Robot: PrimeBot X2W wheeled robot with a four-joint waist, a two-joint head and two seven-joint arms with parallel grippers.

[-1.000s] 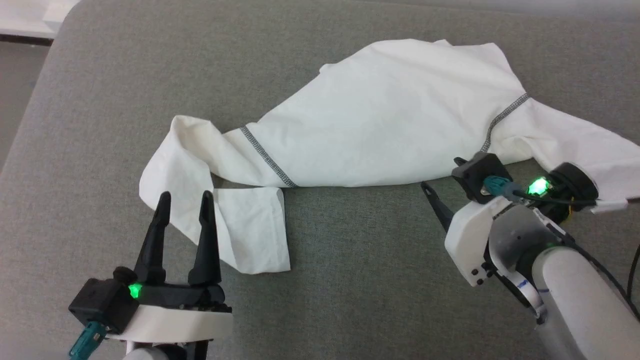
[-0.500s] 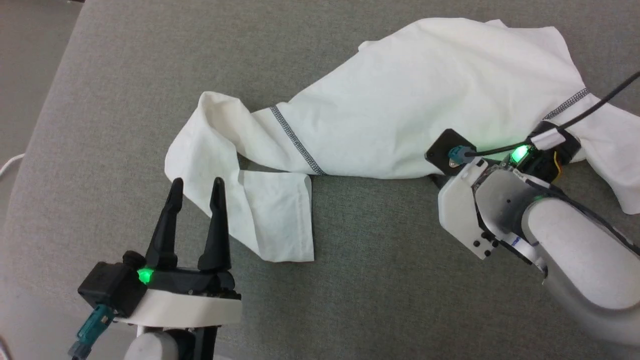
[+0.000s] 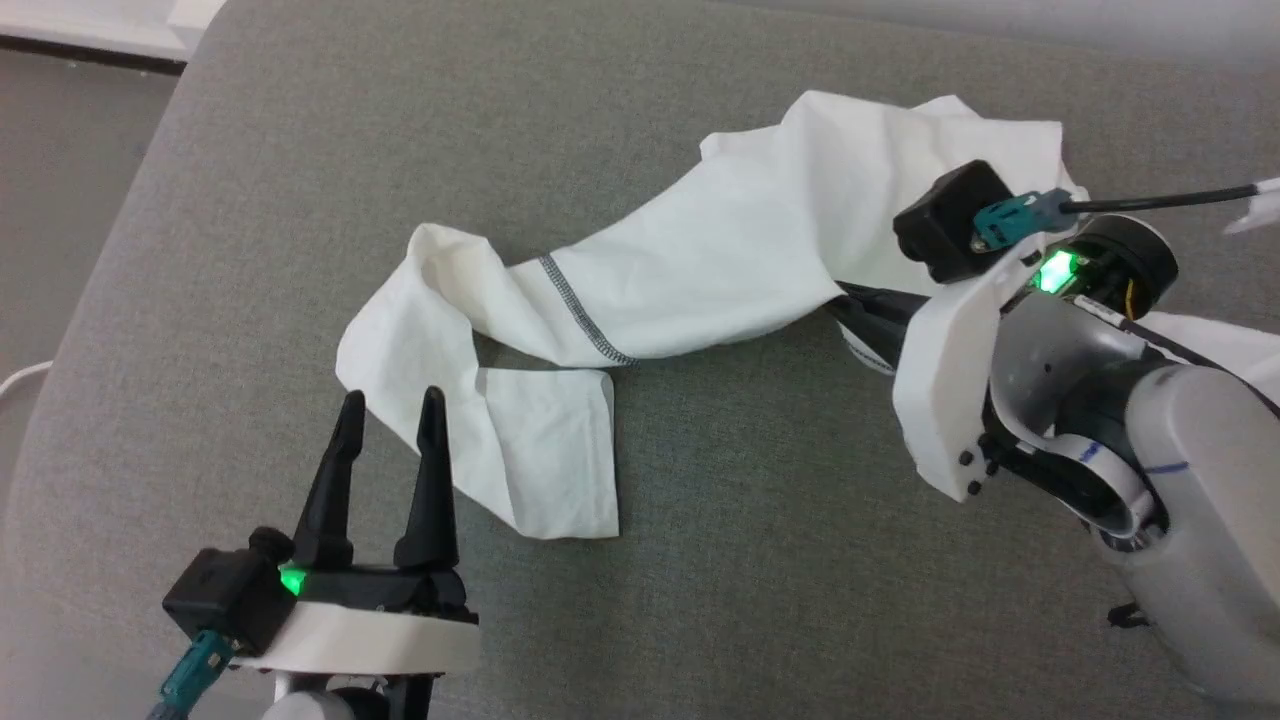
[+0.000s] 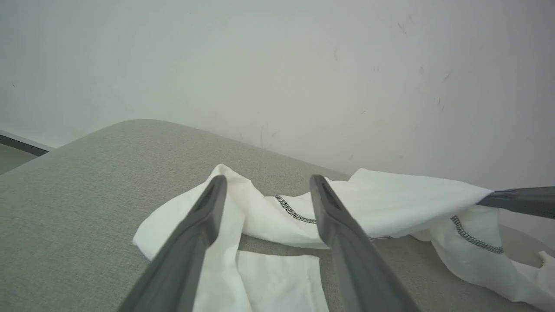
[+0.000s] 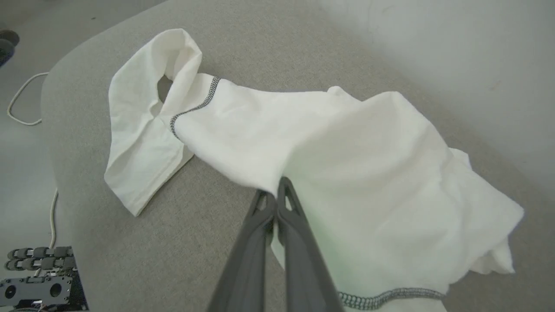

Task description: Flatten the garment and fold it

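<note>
the grey padded surface (image 3: 760,580) is carrying the garment (image 3: 720,250), which is lying as a twisted white band from the near left up toward the far right, far from flat. the flattening step appears to be just getting under way. the right gripper (image 5: 277,193) is pinching the shirt's near edge, its fingers pressed together on the fabric, and the cloth is tenting up off the surface toward that grip. the left gripper (image 3: 391,400) is hovering with its fingers standing apart, holding nothing, just beside the doubled-over end of the shirt at the near left. a dark zigzag seam (image 3: 585,315) is running across the narrow middle of the band.

the next move is probably calling for the left gripper to take that loose near end so the two arms can draw the cloth apart. a gentle pull looks wise, as fabric this thin could slip from the pinch.

a second ago the right gripper's fingers were standing apart, just short of the shirt's near edge, and the body was lying broader and flat. now they are closed on it and raised, gathering the body narrower. the left gripper is staying as it was, and the head camera has shifted as well.
</note>
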